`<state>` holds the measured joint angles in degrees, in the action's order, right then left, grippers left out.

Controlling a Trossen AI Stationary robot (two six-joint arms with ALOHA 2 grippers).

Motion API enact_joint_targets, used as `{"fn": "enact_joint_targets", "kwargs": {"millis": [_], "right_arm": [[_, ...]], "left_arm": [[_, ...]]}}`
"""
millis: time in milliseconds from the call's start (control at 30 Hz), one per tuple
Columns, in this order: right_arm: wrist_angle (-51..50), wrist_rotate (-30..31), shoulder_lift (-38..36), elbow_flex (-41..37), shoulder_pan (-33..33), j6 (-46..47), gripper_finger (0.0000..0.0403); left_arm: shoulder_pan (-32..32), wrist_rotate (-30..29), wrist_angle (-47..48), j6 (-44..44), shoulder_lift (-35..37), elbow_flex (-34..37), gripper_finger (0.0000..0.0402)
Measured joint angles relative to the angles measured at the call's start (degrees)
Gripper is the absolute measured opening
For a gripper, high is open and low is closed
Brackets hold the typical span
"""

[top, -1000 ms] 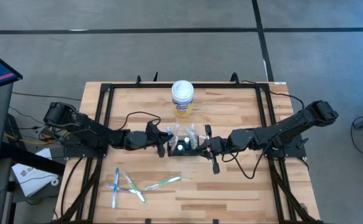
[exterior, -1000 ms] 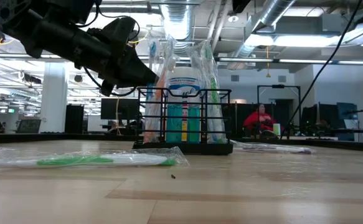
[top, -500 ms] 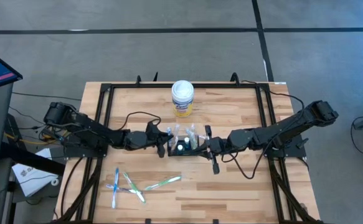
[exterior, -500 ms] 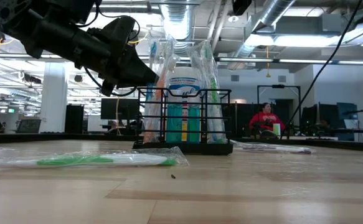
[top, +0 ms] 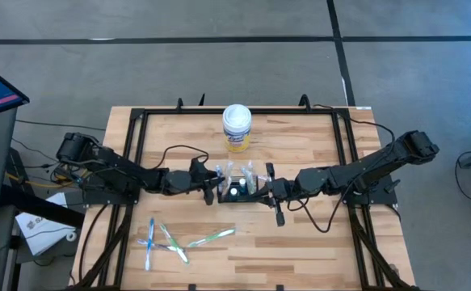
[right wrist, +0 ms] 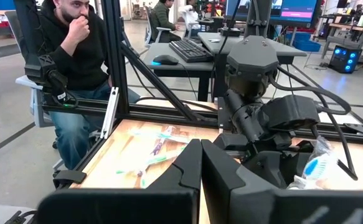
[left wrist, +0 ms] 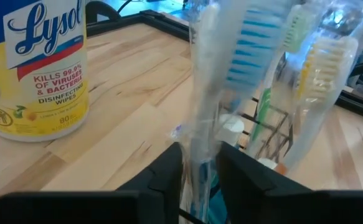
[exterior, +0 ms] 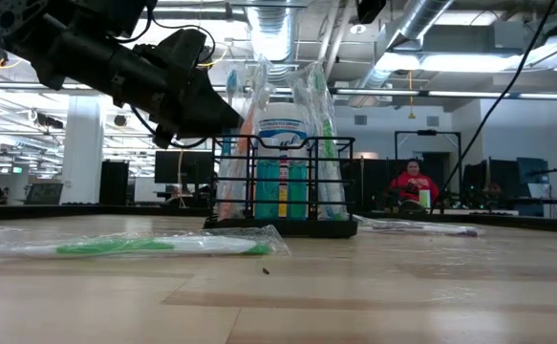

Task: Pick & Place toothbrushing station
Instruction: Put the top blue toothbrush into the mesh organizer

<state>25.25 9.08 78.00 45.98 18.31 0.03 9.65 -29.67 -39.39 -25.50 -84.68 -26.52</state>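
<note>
The tabletop [top: 300, 250] is pale, smooth wood planking. The toothbrushing station [exterior: 288, 182] is thin black metal wire. Toothbrushes [left wrist: 243, 56] sit in clear, crinkly plastic wrap. The Lysol canister [left wrist: 41, 68] has a glossy paper label.

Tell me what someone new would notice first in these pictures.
Probably the black wire caddy at the middle of the table, packed with wrapped toothbrushes, with both arms meeting at it. The left tool has a bagged blue-bristled brush between its fingers over the caddy; the right tool is shut on the caddy's other side. A yellow wipes canister stands behind, and loose toothbrushes lie in front.
</note>
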Motion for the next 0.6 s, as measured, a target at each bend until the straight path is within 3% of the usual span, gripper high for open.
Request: {"fn": "enact_joint_targets", "kwargs": {"millis": [333,600], "right_arm": [[-0.1,0.0,0.0,0.0,0.0,0.0,0.0000],[-0.8,0.0,0.0,0.0,0.0,0.0,0.0000]], "left_arm": [[0.0,0.0,1.3,0.2,1.4,0.0,0.0146],[1.5,1.5,6.6,2.8,9.9,0.0,0.0152]]}}
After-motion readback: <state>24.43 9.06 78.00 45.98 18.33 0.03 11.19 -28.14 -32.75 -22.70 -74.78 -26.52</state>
